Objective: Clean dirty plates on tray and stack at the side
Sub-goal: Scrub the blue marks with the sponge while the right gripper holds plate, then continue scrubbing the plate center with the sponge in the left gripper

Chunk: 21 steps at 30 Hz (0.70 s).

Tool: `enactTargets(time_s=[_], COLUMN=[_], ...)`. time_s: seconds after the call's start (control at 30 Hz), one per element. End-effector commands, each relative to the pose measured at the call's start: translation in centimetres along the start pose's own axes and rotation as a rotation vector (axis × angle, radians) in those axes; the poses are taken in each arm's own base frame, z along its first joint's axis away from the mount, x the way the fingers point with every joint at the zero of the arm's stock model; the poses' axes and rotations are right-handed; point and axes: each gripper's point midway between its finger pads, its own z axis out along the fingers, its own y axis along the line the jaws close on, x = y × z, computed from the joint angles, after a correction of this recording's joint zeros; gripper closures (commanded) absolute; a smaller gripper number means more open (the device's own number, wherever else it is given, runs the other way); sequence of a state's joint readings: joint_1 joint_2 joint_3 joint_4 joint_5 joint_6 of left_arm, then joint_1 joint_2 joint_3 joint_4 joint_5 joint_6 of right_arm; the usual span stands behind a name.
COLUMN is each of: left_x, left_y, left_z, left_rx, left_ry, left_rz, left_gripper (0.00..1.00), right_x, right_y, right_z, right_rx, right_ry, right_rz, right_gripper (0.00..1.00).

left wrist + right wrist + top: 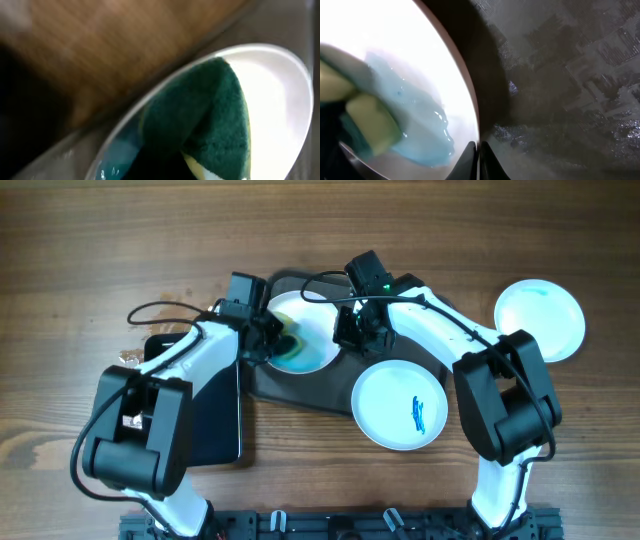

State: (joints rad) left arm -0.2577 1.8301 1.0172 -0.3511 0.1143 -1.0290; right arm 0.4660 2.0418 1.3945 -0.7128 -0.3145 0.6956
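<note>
plate (pixel 277 95) partly hidden under the sponge (pixel 200 115), its rim cut off.

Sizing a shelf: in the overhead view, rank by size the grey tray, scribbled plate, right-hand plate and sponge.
1. grey tray, though partly covered.
2. scribbled plate and right-hand plate, alike.
3. sponge.

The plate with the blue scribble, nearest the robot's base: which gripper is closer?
Right. The right gripper sits just beyond the scribbled plate, at the rim of the smeared plate on the tray. The left gripper, holding a sponge, is farther off, across the smeared plate.
</note>
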Motion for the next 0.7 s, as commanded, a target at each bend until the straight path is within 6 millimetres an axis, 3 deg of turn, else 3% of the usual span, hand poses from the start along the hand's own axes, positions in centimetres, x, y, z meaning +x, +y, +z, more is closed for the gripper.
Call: enactTargets(time_s=[0.0,0.1,0.2,0.3,0.37,0.47,0.57,0.67], left_x=[-5.9,-5.1,-2.9,0.9,5.2,8.7,9.3,10.0], left_y=[0.5,-2.4,-3.9,-5.2,-6.1,-6.1,-6.1,-7.4], left_z=[0.2,-0.2,0.2,1.2,2.2,3.3,3.4,2.9], left_rx=[-0.081,-0.012,0.037,0.075,0.105,0.110,0.112,0.194], left_ry=[-0.225,-0.209,-0.151,-0.057,0.046,0.139,0.170,0.242], left_rz=[0.076,0.157,0.199,0.261,0.324,0.361,0.315,0.300], left_gripper=[0.96,0.96,0.96,0.96,0.96,0.96,0.96,0.96], right_x=[-0.2,-0.3,-0.3,-0.3,-0.2,-0.1,0.1,0.2], right_y=[-1.5,-1.4,-1.5,-1.5,-1.4,-1.5,-1.7,-1.8], right_z=[0.0,0.0,0.0,0.0,0.1,0.0,0.0,0.0], right_rx=[0.054,0.052,0.053,0.052,0.053,0.056,0.064,0.067], right_ry=[-0.020,-0.022,-0.021,-0.021,-0.019,-0.015,-0.006,-0.003], right_rz=[0.027,0.026,0.026,0.026,0.026,0.027,0.031,0.034], right_gripper=[0.96,0.96,0.96,0.96,0.95,0.96,0.96,0.96])
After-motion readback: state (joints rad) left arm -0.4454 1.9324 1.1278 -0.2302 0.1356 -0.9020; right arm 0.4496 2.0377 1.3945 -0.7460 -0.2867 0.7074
